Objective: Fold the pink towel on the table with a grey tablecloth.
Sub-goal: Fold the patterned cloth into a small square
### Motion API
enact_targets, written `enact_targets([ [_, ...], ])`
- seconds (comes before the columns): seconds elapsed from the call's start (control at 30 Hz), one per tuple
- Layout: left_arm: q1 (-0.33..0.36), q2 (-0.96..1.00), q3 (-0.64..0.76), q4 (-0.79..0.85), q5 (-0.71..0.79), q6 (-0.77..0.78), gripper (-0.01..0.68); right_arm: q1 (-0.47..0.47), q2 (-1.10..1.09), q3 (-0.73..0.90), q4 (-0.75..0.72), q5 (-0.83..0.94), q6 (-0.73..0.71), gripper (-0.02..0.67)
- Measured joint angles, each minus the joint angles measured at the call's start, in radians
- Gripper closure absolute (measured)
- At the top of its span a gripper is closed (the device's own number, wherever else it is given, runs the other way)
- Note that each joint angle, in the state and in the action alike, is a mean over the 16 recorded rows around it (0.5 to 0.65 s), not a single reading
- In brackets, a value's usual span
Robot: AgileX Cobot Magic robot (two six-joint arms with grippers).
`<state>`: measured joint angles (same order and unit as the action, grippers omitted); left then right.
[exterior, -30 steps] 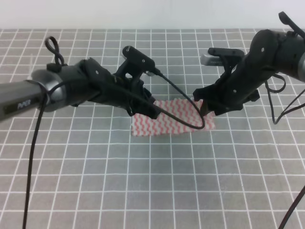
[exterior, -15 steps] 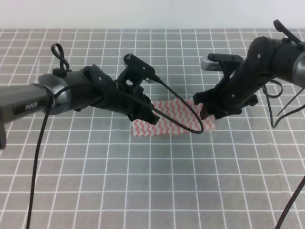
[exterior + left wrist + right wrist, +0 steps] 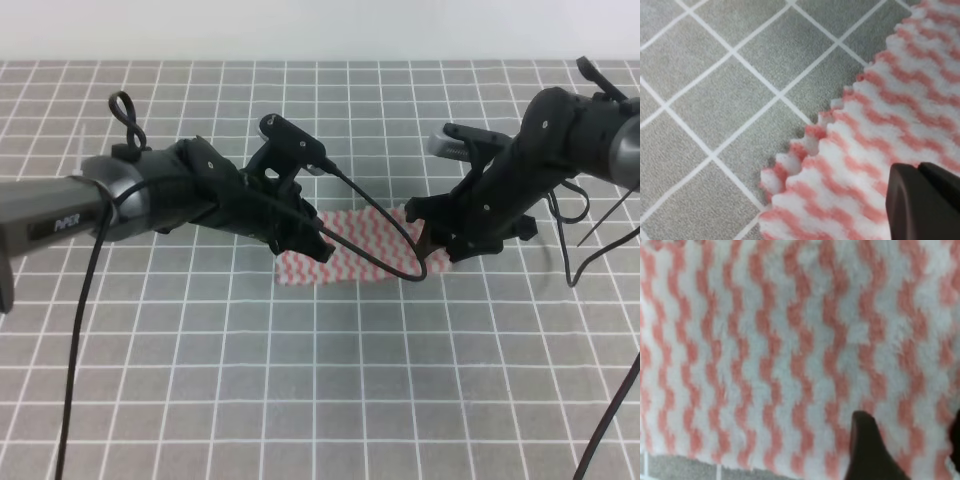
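Towel (image 3: 350,250) lies flat on the table (image 3: 300,380), a little far of centre — pink-and-white zigzag stripes, wider left to right than near to far.

Left gripper (image 3: 308,235) sits low over the towel's far-left corner; the arm comes in from the left edge of the high view. A black cable (image 3: 385,215) loops from its wrist across the towel's middle. Left wrist view: two dark fingertips (image 3: 925,200) at lower right over the cloth, the scalloped towel (image 3: 890,130) edge running diagonally against the grey grid (image 3: 715,90). Both fingers are in frame, close together, so the jaws are shut or nearly so.

Right gripper (image 3: 440,240) is down at the towel's right edge, arm reaching in from the right. Right wrist view: towel (image 3: 765,340) fills nearly the whole frame; one dark fingertip (image 3: 867,450) pokes up at the bottom, a sliver of another at the right edge — jaws spread, cloth visible between them.
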<state>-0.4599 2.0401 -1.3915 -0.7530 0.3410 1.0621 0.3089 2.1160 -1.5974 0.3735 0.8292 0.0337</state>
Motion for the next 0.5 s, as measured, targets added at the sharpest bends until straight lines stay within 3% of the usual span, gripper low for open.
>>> enact_targets([
  [0.3,0.001,0.003,0.000,0.001,-0.001,0.001,0.675,0.000,0.007,-0.004,-0.008,-0.004,0.009,0.406],
  [0.5,0.007,0.004,-0.001,0.001,-0.001,0.002,0.675,0.000,0.007,-0.027,-0.033,0.005,0.017,0.381],
])
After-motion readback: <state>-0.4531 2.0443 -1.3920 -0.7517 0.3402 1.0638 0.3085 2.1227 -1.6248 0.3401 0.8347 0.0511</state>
